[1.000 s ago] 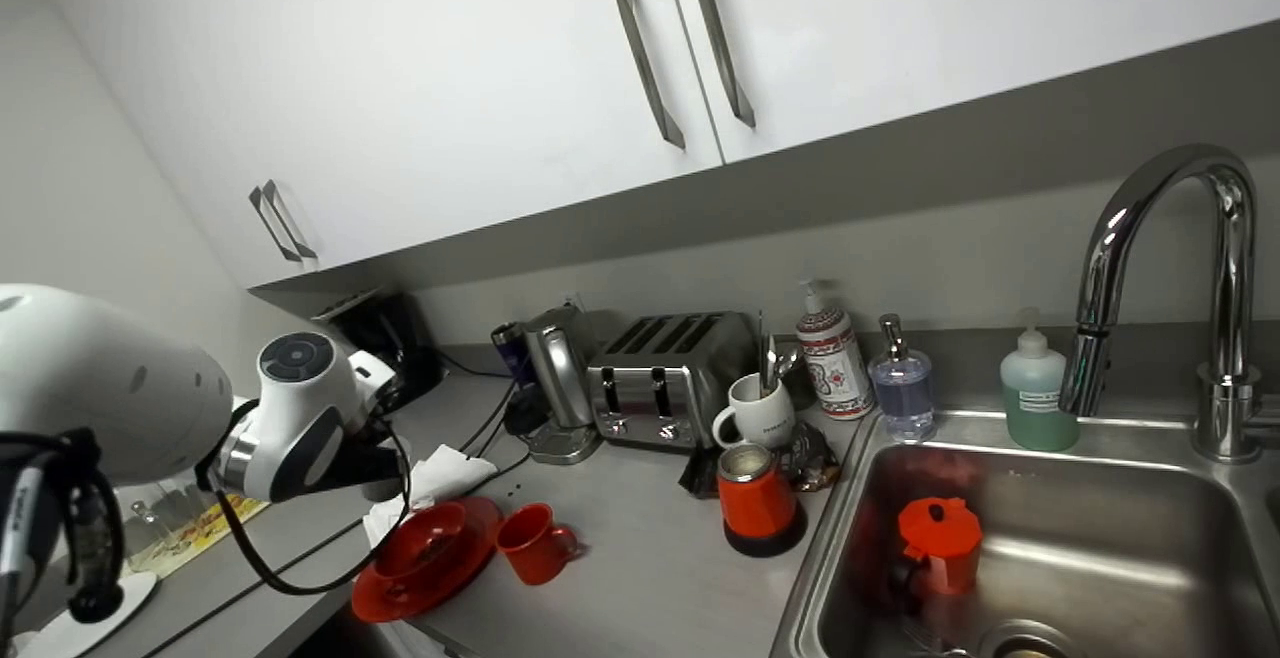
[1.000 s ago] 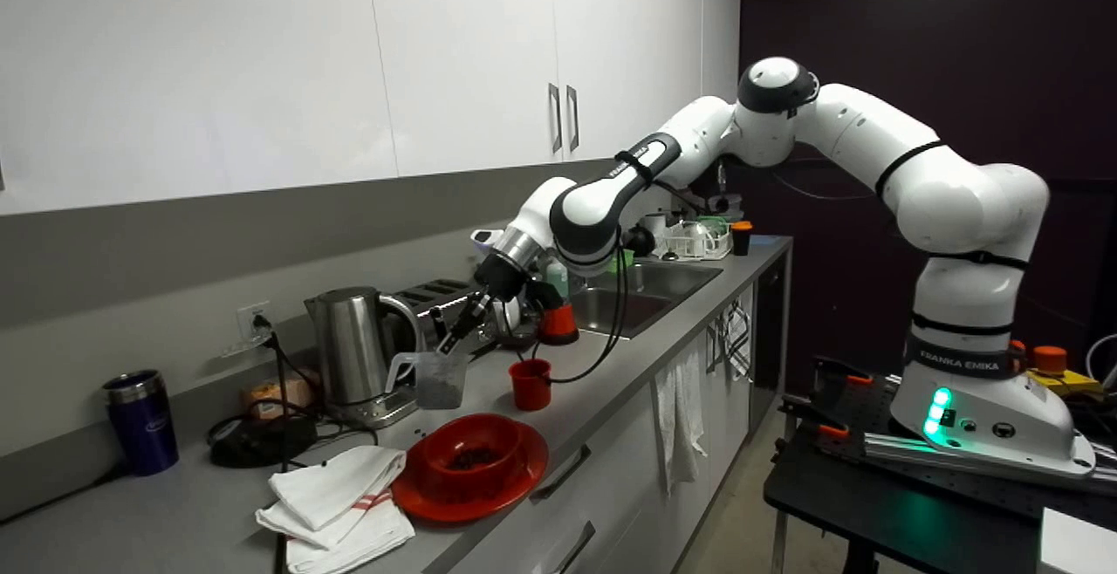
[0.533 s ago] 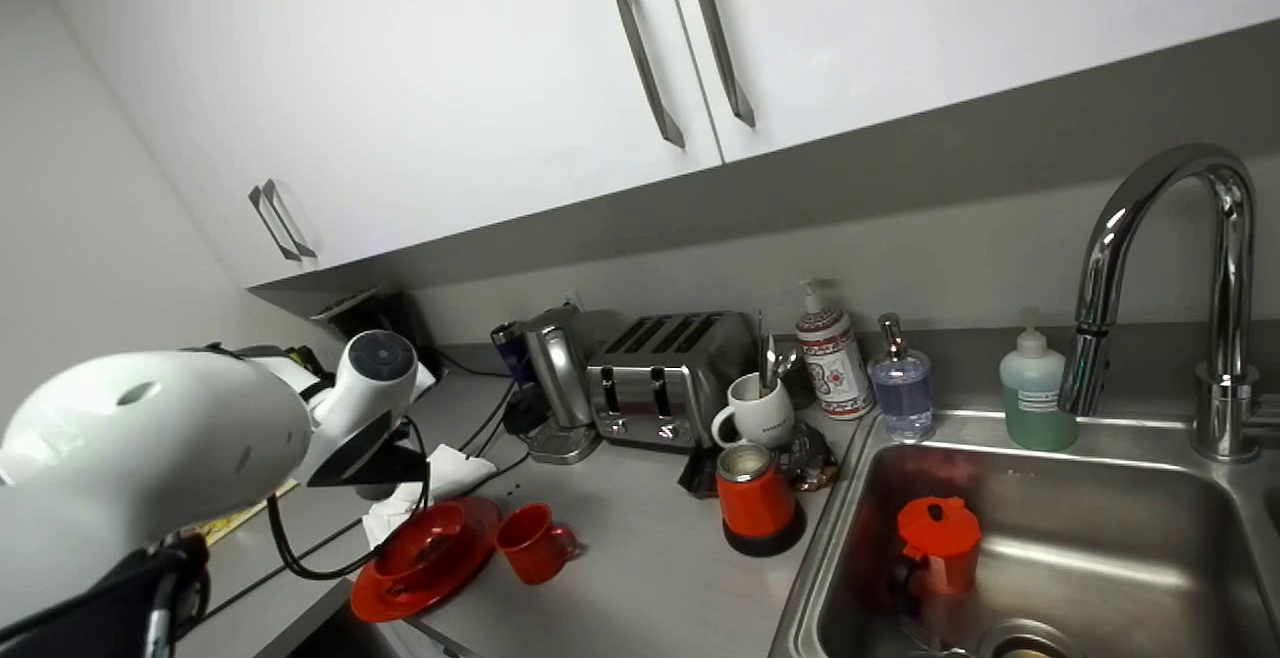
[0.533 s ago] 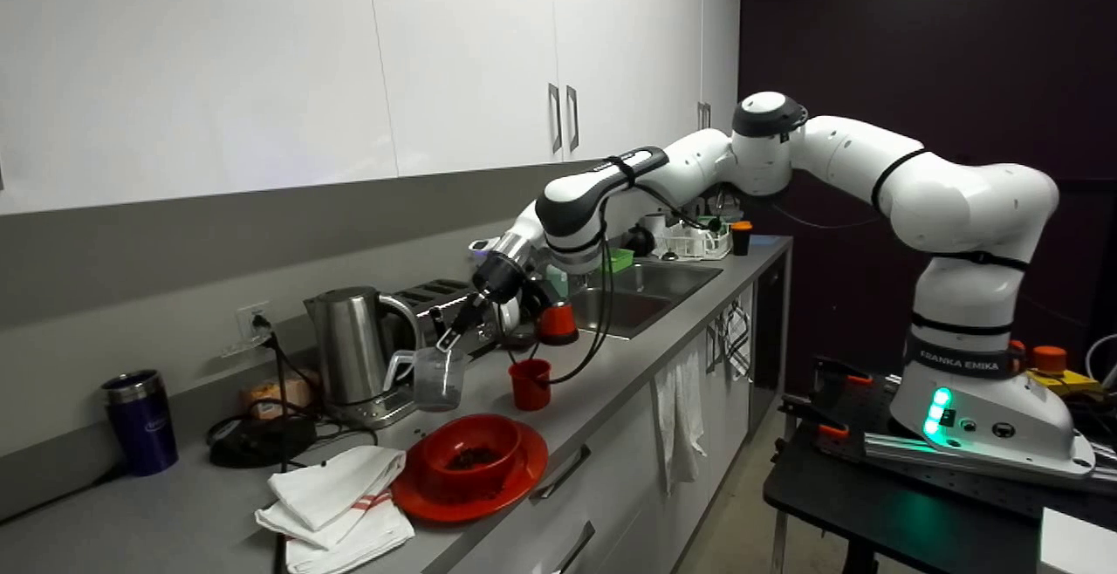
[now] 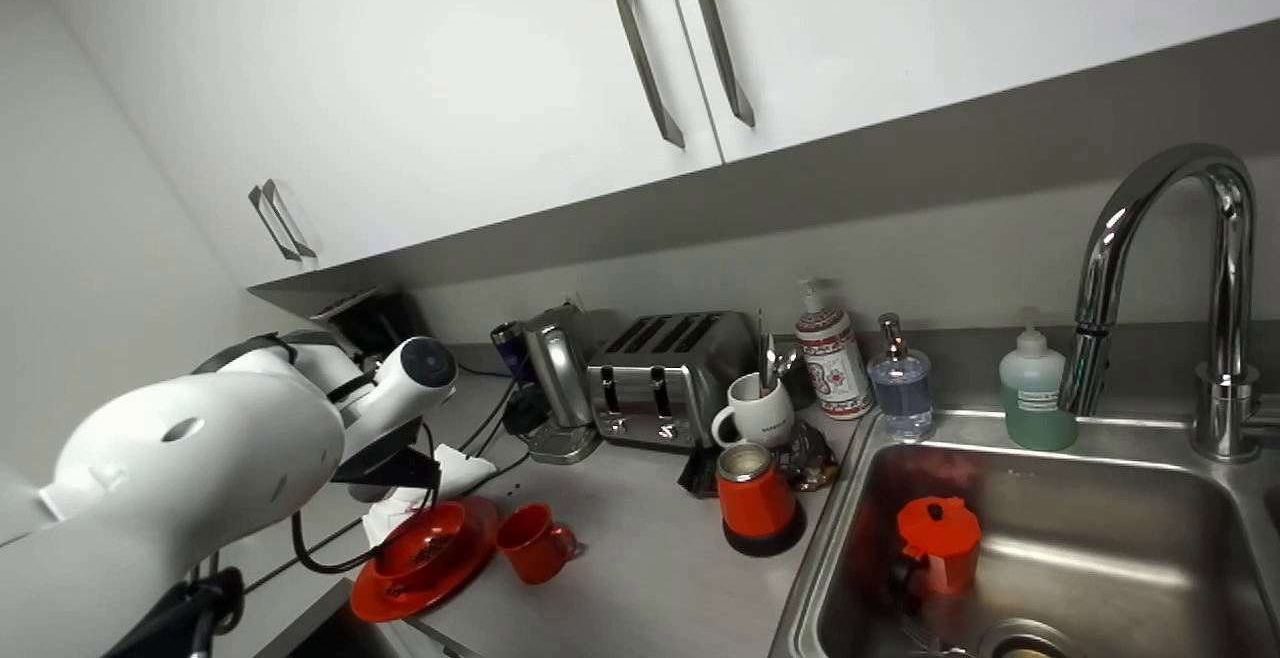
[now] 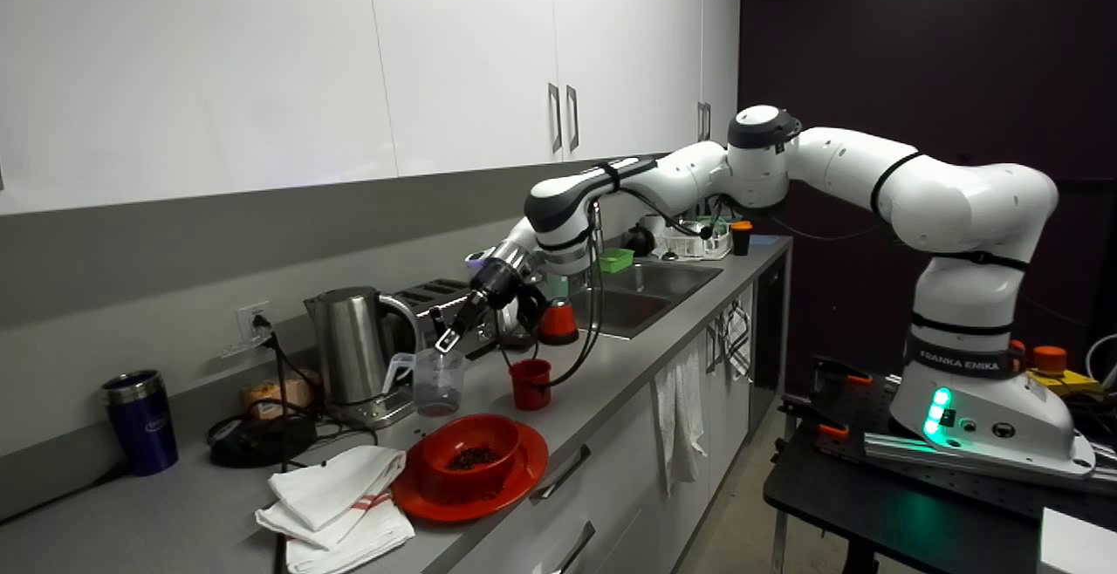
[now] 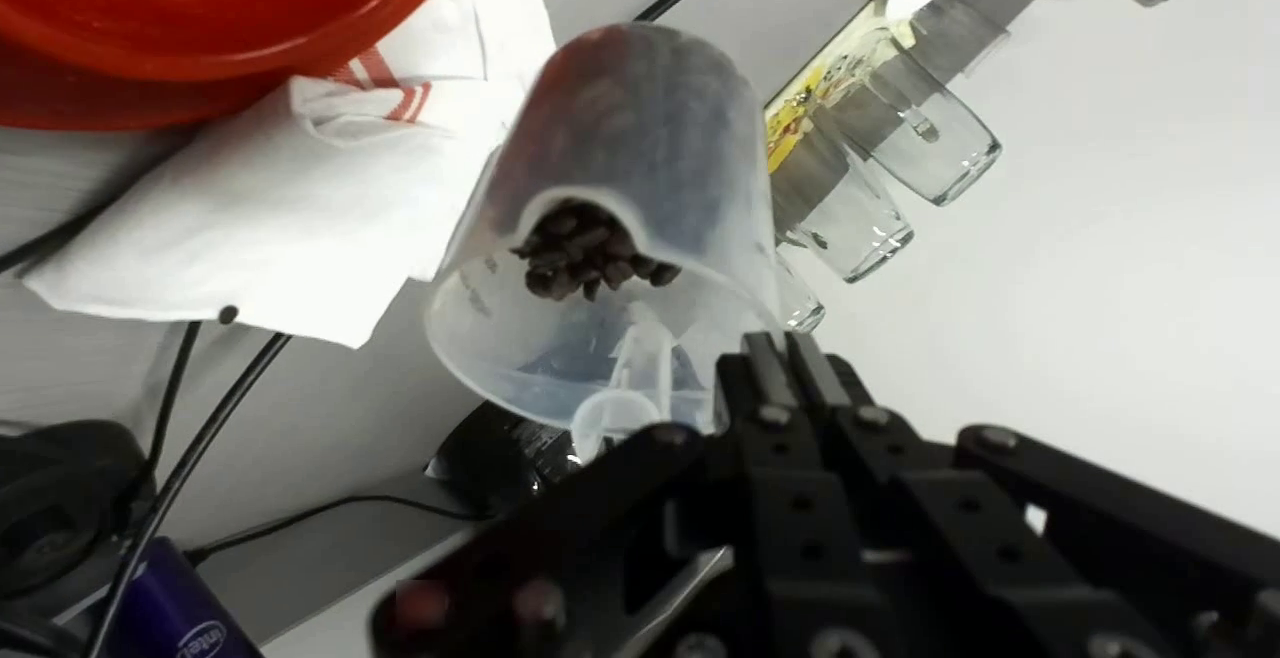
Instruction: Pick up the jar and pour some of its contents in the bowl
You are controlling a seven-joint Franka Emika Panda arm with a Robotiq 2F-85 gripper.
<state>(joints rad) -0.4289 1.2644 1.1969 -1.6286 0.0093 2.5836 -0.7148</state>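
Grey counter (image 6: 174,522) | hand (image 7: 787,358) pinched closed on the jar (image 6: 438,379) | arm elbow (image 6: 764,131) lower than a second ago

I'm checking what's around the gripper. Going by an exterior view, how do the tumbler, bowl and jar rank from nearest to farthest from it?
1. Jar: held in the gripper.
2. Bowl: lower than the jar and slightly to its right in the picture.
3. Tumbler: well away, at the picture's far left.
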